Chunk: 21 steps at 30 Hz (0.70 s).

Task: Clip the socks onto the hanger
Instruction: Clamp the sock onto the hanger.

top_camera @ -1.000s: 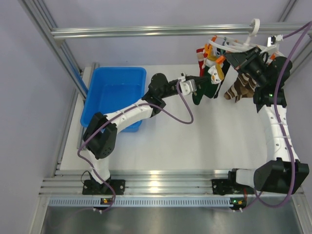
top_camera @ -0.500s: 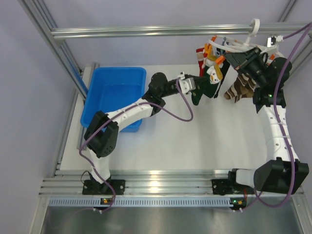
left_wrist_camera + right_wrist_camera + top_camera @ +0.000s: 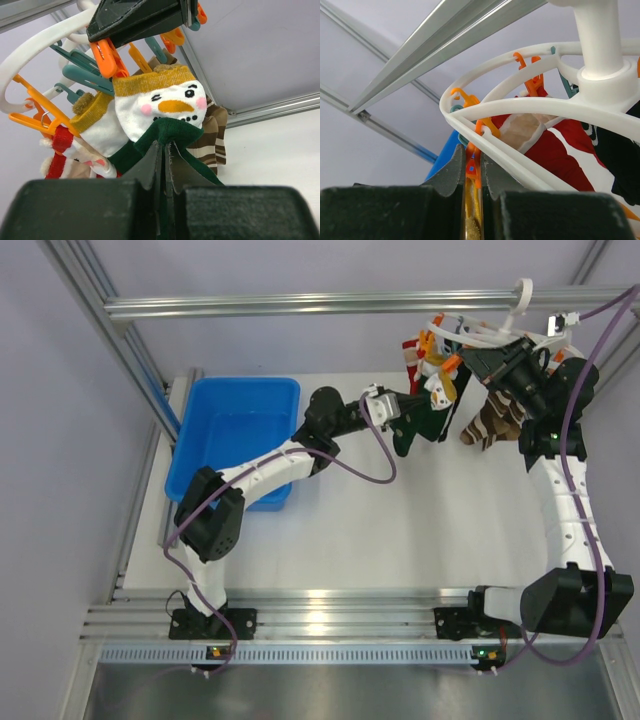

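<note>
The hanger, a white ring with orange and teal pegs, hangs from the top rail at the back right. My left gripper is shut on the dark green part of a snowman-faced sock and holds it up under the ring, its yellow cuff at the pegs. My right gripper is shut on an orange peg on the ring, with the yellow cuff showing between its fingers below the peg. A red sock hangs beyond it.
A blue bin sits at the back left of the table. Brown-and-cream striped socks hang from the hanger beside the right arm. An aluminium rail crosses above, and frame posts stand at both sides.
My left gripper has hardly moved with the snowman sock. The right gripper has stayed on the peg.
</note>
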### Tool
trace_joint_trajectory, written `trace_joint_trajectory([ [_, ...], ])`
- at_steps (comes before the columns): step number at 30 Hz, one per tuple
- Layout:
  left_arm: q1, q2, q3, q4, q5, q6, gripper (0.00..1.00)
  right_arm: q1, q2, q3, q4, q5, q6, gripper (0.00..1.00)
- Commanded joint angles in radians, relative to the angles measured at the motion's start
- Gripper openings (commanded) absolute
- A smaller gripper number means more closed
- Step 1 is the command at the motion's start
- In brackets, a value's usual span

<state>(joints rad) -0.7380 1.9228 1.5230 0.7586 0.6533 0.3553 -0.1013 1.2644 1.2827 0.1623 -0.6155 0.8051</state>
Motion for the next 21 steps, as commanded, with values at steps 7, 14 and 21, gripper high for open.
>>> trace_joint_trajectory([
  [7, 0.008, 0.008, 0.101, 0.05, 0.006, -0.058, 0.0, 0.017, -0.026, 0.017, 0.155, -0.104, -0.009, 0.0],
  [14, 0.008, 0.024, 0.126, 0.053, 0.0, -0.062, 0.0, 0.017, -0.023, 0.023, 0.14, -0.105, -0.026, 0.0],
  [21, 0.008, 0.025, 0.129, 0.056, -0.001, -0.061, 0.0, 0.017, -0.016, 0.036, 0.125, -0.104, -0.023, 0.06],
])
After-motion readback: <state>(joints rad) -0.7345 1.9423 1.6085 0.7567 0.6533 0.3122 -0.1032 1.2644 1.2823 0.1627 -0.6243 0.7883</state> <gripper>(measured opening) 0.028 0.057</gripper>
